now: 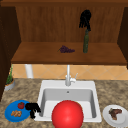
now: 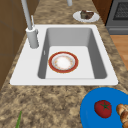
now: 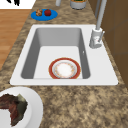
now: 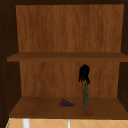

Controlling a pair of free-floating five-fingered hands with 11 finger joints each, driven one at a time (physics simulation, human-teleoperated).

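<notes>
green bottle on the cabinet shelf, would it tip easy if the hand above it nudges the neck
Probably yes. The green bottle is tall and slim and stands upright on a narrow base, so a sideways push high up would likely topple it. It looks like glass, so likely slippery and breakable. The right hand hangs just over its top, fingers drooping, and the grapes lie beside it.

Right hand point(image 4: 84, 73): black. Bottle point(image 4: 86, 96) directly beneath its fingertips: dark green. Grapes point(image 4: 66, 103) lower left of that hand: purple. Shelf point(image 4: 37, 107) under both: brown wood grain.

Left hand point(image 1: 32, 108): black. Plate point(image 1: 10, 112) beside its fingers: blue, with a red tomato point(image 1: 21, 105) and golden-brown bread point(image 1: 16, 113). Sink point(image 1: 45, 87) to its right: white. Bowl point(image 2: 63, 62) in the basin: red rim, white centre. Countertop point(image 2: 50, 105): speckled brown granite.
</notes>
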